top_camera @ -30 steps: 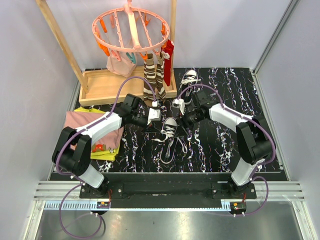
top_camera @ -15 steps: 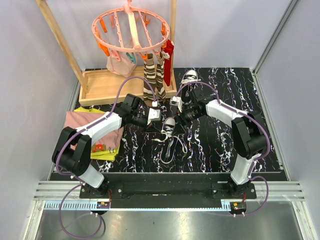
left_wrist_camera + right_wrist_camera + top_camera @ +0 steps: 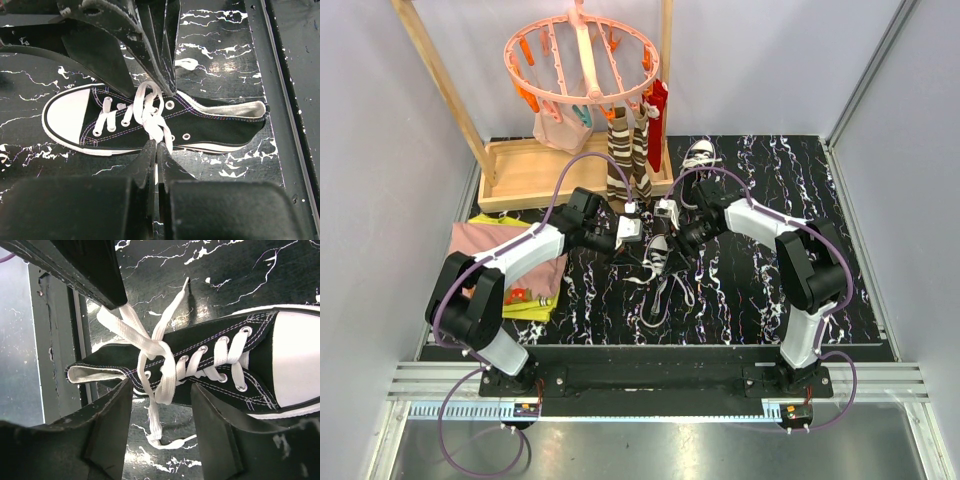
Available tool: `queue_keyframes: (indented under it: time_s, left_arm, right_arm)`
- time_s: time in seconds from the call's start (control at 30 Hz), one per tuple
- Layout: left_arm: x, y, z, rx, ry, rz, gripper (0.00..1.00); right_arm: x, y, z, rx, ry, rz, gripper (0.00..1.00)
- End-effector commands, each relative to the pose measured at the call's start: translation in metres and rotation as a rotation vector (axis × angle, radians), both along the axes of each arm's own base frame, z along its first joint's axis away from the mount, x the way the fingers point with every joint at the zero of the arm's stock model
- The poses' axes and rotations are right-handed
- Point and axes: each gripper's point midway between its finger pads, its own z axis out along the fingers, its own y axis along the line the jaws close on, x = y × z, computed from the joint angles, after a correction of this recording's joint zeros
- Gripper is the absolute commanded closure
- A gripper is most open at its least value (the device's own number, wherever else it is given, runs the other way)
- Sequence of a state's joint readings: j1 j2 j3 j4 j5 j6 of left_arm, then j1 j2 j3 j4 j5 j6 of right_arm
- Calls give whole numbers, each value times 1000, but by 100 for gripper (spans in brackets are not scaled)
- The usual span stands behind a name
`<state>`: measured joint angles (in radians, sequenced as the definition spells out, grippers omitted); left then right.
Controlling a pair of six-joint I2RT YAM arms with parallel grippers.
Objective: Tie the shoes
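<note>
One black shoe (image 3: 659, 254) with a white toe cap lies mid-table, its white laces (image 3: 662, 292) trailing toward me. A second shoe (image 3: 699, 156) lies at the back. My left gripper (image 3: 642, 240) is at the near shoe's left side. In the left wrist view it (image 3: 155, 148) is shut on a white lace (image 3: 151, 116) next to the shoe (image 3: 215, 122). My right gripper (image 3: 673, 236) is at the shoe's right side. In the right wrist view it (image 3: 162, 407) is open, its fingers either side of the hanging lace (image 3: 156, 390) beside the shoe (image 3: 220, 347).
A wooden drying stand (image 3: 535, 170) with a pink peg hanger (image 3: 582, 60) stands at the back left; brown striped socks (image 3: 620, 160) and a red sock (image 3: 657, 108) hang from it. Pink and yellow clothes (image 3: 505, 265) lie at the left edge.
My right gripper has swung left and in close over the near shoe, next to my left gripper. The shoe has stayed in place. The left arm has held still.
</note>
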<state>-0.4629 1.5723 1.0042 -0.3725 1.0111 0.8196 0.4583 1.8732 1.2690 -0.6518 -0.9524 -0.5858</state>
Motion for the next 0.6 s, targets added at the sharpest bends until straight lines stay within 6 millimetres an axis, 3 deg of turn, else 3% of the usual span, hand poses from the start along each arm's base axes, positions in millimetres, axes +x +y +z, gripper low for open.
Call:
queue_keyframes:
  time_s: [0.0,0.2,0.47,0.57]
  left_arm:
    - [7,-7,18,-53,-38,-27,100]
    - [7,-6,18,-53,-40,-25,100]
    - [2,-5,17,-49,-22,-21,100]
    - [-3,-3,16,-44,17,-6,100]
  right_arm:
    - [7,7,11,27,-54,29,47]
    - [8,6,11,23,-65,29,66]
    - [11,6,15,20,-97,26,100]
    - [14,5,17,11,-126,15,100]
